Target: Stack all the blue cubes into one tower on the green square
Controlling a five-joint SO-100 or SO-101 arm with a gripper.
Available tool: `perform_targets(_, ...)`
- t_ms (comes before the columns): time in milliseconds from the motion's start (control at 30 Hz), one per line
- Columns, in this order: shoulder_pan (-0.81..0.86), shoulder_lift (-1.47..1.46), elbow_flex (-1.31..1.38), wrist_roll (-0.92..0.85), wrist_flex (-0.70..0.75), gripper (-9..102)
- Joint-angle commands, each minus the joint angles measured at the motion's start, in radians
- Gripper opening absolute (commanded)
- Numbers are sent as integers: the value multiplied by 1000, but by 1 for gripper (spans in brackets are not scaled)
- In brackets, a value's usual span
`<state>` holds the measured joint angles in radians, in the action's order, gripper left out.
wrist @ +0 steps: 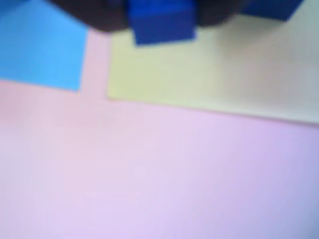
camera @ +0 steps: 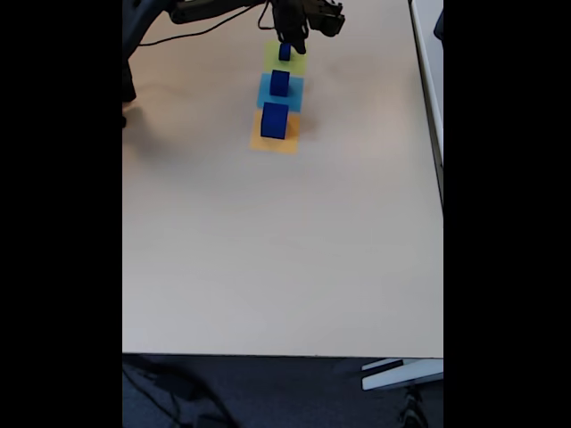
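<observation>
Fixed view — pincer (camera: pixel 287 42) over small blue cube (camera: pixel 285 53) on green square (camera: pixel 285 61); grip unclear; no legible writing.

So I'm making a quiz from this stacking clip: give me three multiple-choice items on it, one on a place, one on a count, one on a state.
1. Where does the largest cube sit in the fixed view?
A. on the orange square
B. on the green square
C. on bare table

2. How many blue cubes show in the fixed view?
A. one
B. three
C. five

3. How far is the stack?
A. all cubes form one tower
B. two cubes are stacked
C. no cube rests on another

Key: 1 A, the largest cube stands on the orange square. 2 B, besides it there is a middle cube on the light-blue square and a small cube over the green square, at the gripper. 3 C, each cube is at its own square.
</observation>
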<state>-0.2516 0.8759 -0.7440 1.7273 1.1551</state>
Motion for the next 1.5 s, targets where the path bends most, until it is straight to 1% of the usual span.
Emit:
perform_targets(0, 48, 150, 64, -84, -32, 0)
perform_targets(200, 103, 206, 37, -179, -32, 0)
perform_targets(367, 146, 287, -66, -216, -32, 0)
perform_targets(900, 259, 474, -388, -278, -28, 0)
perform_targets(1200, 310, 502, -454, -330, -29, 0)
perform_targets(1467, 334, 525, -511, -330, -28, 0)
